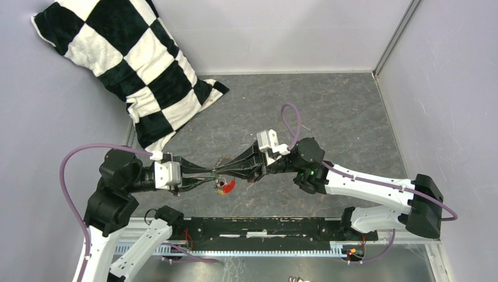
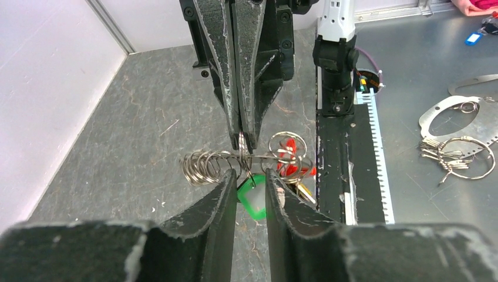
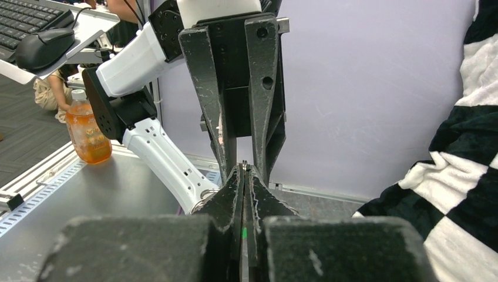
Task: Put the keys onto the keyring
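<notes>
Bright, even overhead light; soft shadows; wrist-view foregrounds blurred, mild metal glare.

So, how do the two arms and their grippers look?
The left arm and right arm have white links, black joints and purple cables. The left gripper and right gripper each have two long, black, tapered fingers with scuffed edges.

Walls (image 1: 282, 29): pale lilac panels, metal strip (image 1: 397, 38) in the far right corner.
Desk (image 1: 340, 111): dark grey, stone-patterned top.
Pillow (image 1: 135, 64): black-and-white checked, leaning in the far left corner.
Beyond: orange drink bottle (image 3: 87, 132), keyboard (image 3: 23, 17), mouse (image 3: 44, 44).
</notes>
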### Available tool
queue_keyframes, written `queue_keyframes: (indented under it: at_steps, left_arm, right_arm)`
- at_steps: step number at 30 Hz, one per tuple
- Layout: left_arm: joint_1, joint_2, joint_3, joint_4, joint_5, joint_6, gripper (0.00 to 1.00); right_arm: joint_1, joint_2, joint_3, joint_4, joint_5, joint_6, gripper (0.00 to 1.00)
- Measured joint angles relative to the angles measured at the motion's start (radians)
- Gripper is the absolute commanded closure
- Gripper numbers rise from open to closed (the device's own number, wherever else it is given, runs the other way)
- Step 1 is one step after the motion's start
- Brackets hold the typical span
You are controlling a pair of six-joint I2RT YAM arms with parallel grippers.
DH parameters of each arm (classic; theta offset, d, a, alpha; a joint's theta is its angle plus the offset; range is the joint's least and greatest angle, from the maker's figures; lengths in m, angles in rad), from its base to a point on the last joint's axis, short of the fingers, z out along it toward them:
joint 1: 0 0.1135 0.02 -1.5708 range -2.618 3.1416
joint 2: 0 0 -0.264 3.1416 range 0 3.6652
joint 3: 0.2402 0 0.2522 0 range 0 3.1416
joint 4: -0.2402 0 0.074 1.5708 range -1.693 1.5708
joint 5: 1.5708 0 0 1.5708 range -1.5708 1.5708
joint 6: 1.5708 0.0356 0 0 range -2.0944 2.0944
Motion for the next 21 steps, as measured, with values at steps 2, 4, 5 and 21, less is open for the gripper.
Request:
queue_keyframes:
  at_steps: [2,4,5,21]
  left_arm:
    - [0.000,-0.003,-0.003,0.016,-0.001,-0.019,0.72]
    - [0.000,-0.005,-0.005,0.031,-0.001,-0.038,0.75]
    - [0.000,-0.005,-0.005,0.038,-0.001,-0.045,0.75]
    - [0.000,-0.024,-0.014,0.074,-0.003,-0.083,0.75]
  right_arm:
    - [0.000,0.000,0.000,0.013,0.000,0.003,1.00]
    - [0.000,0.000,0.000,0.023,0.000,0.008,1.00]
    - [0.000,0.000,0.000,0.027,0.000,0.008,1.00]
    - [0.005,0.000,0.000,0.029,0.000,0.010,1.00]
